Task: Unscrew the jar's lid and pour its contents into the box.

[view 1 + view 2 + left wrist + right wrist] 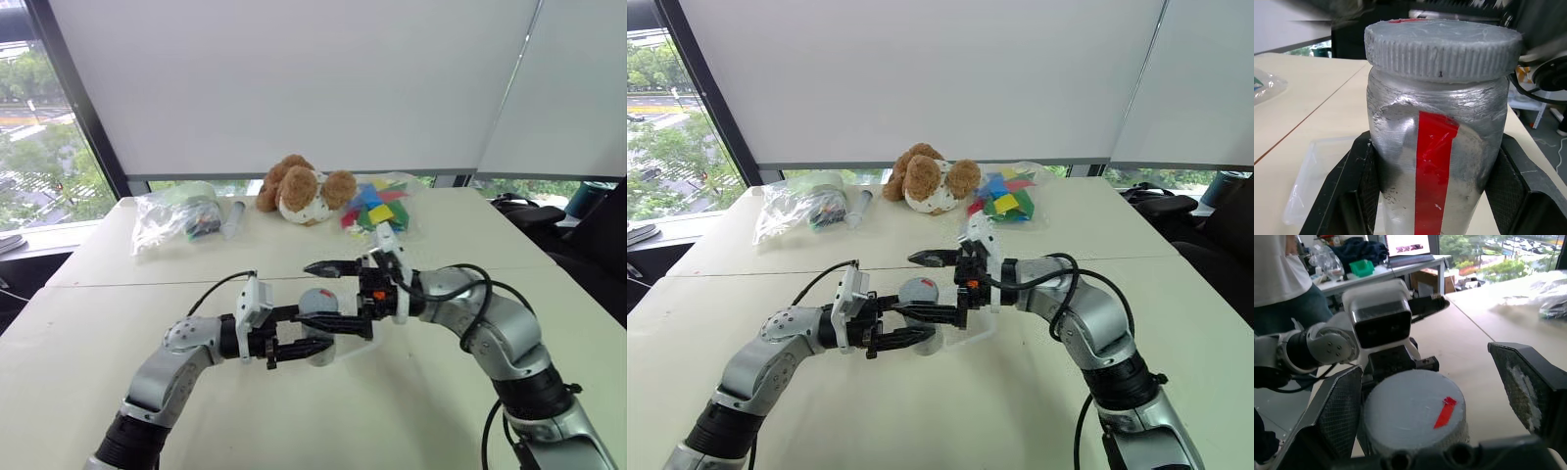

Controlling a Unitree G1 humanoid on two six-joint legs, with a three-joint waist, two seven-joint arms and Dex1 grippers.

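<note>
The left gripper [1430, 196] is clenched on the jar [1435, 147], which stands upright above the table [118, 294], lid [1413, 411] on top; the right gripper [1440, 396] stands spread around the lid, the box [1317, 176] just behind

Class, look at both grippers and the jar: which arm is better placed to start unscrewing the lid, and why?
The right. The left gripper is shut on the jar, holding it upright, so it is occupied. The right gripper stands open with its fingers on either side of the lid, ready to close and twist.
</note>
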